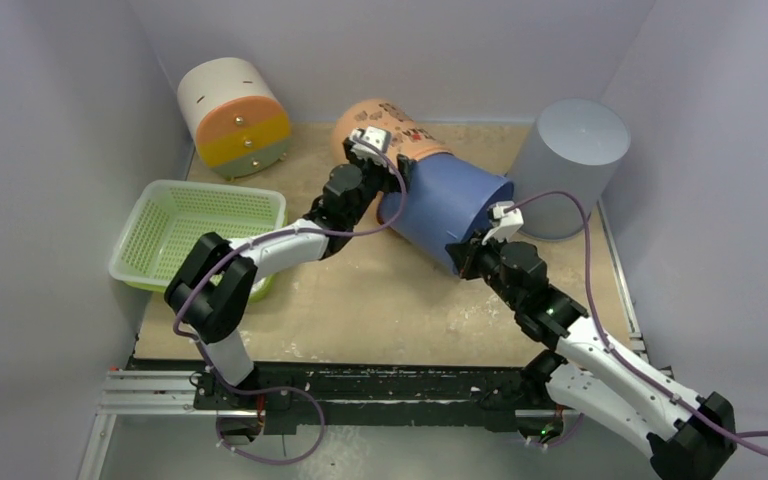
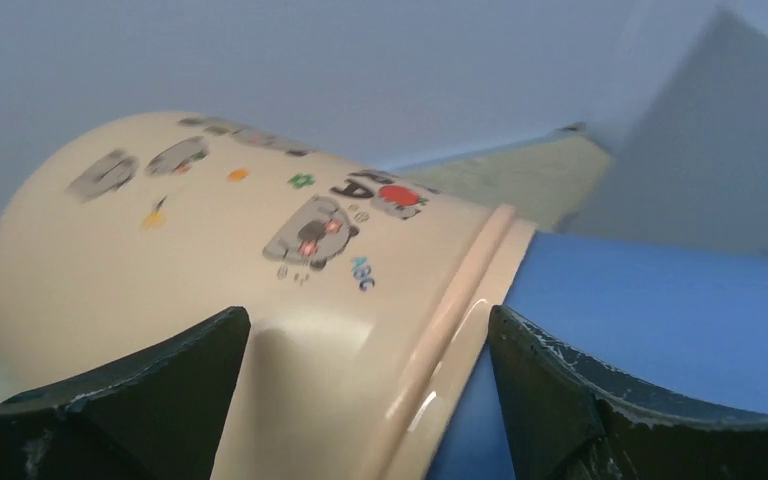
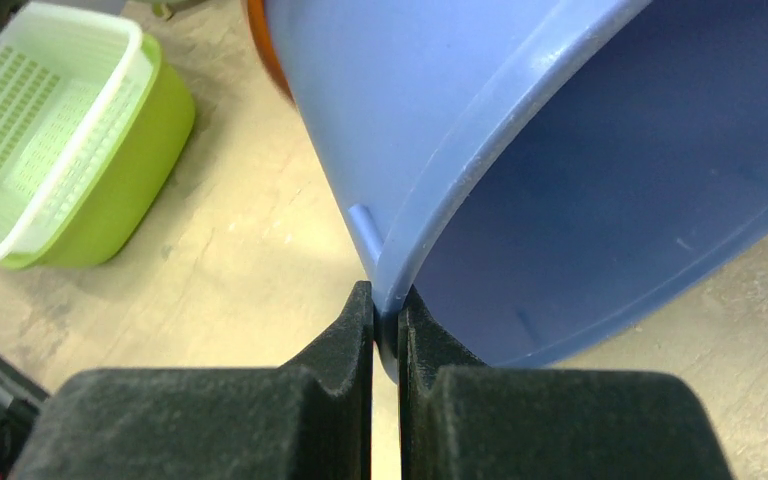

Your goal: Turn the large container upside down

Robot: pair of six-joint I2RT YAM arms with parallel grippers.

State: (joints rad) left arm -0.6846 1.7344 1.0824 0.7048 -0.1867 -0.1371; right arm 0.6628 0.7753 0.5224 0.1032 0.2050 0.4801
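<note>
The large blue container (image 1: 450,210) lies on its side mid-table, its open mouth facing front right. Its base end is inside the mouth of a beige container with cartoon prints (image 1: 385,125). My right gripper (image 1: 468,255) is shut on the blue container's rim, one finger inside and one outside, as the right wrist view shows (image 3: 387,300). My left gripper (image 1: 392,178) is open. In the left wrist view (image 2: 370,320) its fingers straddle the seam between the beige container (image 2: 210,250) and the blue container (image 2: 660,310).
A green basket (image 1: 200,230) sits at the left, also in the right wrist view (image 3: 60,120). A grey upturned bin (image 1: 570,165) stands at the back right. A round drawer unit (image 1: 235,115) lies at the back left. Walls enclose the table.
</note>
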